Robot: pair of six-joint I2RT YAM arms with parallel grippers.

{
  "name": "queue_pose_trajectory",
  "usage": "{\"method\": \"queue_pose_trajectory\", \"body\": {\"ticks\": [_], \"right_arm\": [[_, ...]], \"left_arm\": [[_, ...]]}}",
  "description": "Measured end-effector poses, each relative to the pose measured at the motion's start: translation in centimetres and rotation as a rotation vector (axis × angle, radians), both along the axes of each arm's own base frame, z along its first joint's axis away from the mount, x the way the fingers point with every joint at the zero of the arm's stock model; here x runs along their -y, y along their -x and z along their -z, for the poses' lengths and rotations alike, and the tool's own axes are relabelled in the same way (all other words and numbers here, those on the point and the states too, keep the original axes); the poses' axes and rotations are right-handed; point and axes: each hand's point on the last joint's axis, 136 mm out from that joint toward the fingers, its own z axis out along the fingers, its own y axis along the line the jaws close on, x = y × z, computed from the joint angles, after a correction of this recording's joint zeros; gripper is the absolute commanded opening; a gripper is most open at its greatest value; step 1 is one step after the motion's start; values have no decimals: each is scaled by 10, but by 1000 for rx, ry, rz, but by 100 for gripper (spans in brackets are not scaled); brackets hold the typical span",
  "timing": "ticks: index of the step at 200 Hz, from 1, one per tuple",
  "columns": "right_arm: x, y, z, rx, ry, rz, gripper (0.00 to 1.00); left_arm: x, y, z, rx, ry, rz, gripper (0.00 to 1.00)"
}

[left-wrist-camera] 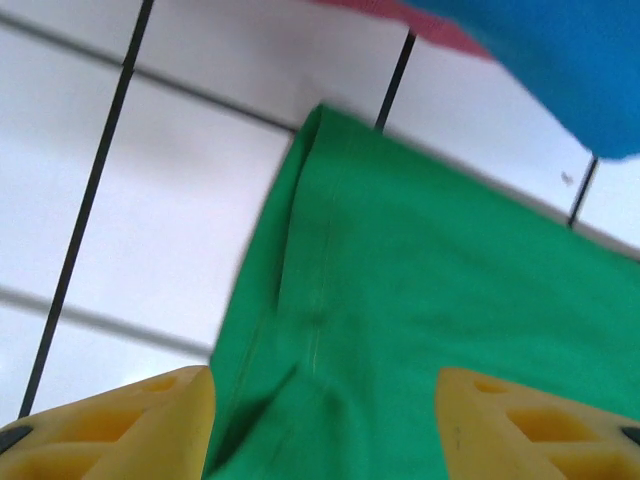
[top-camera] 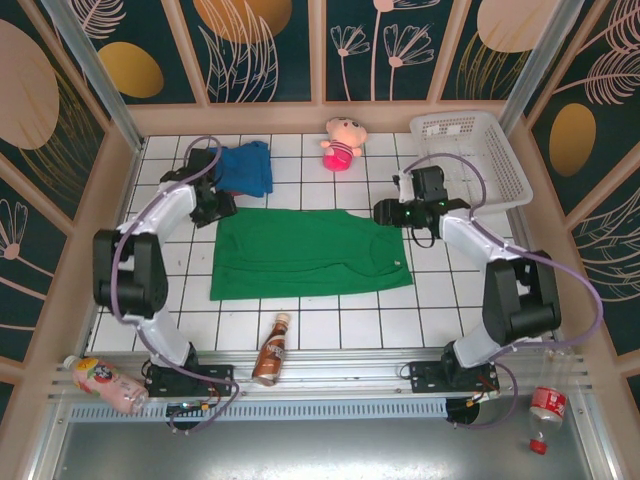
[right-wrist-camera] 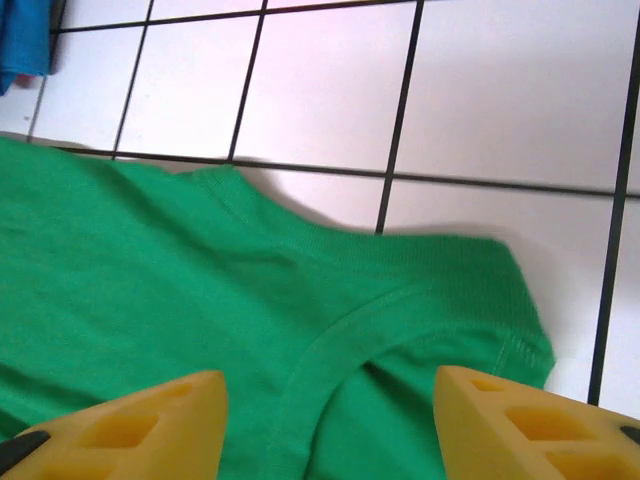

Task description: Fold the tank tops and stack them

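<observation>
A green tank top [top-camera: 310, 255] lies folded in half lengthwise in the middle of the tiled table. My left gripper [top-camera: 222, 210] hovers over its far left corner, open, yellow fingers [left-wrist-camera: 110, 430] apart above the green hem [left-wrist-camera: 430, 280]. My right gripper [top-camera: 385, 212] is open over the far right corner, its jaws straddling the green strap and armhole seam [right-wrist-camera: 330, 340]. A bright blue tank top [top-camera: 245, 168] sits folded at the back left, just beyond the left gripper. A reddish strip of the maroon tank top [left-wrist-camera: 450, 30] peeks from under the blue cloth [left-wrist-camera: 540, 60].
A pink plush doll [top-camera: 341, 143] sits at the back centre. A white basket [top-camera: 470, 155] stands at the back right. A brown bottle [top-camera: 271, 350] lies near the front edge, and other bottles lie at the front left [top-camera: 105, 385] and front right [top-camera: 545, 410].
</observation>
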Motion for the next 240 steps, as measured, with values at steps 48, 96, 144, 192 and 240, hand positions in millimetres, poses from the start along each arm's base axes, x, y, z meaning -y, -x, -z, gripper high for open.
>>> {"method": "queue_pose_trajectory", "body": {"ticks": [48,96,144,192,240], "right_arm": [[11,-22,36,-31,91,-36,58],[16,-27,54,-55,133,-41,58],[16,-35,63,-70,144,-39,57],[6,-52,63,-47,129,-58,55],[-48,-66,65,-8,60,-174,53]], "left_arm": [[2,-41,50,-49,-50,86,58],[-9,-62,61,-13,-94,118,47],[-13,-73,68,10,-62,135,32],[-2,-79,68,38,-17,189,5],[2,-87,63,65,-4,212,0]]}}
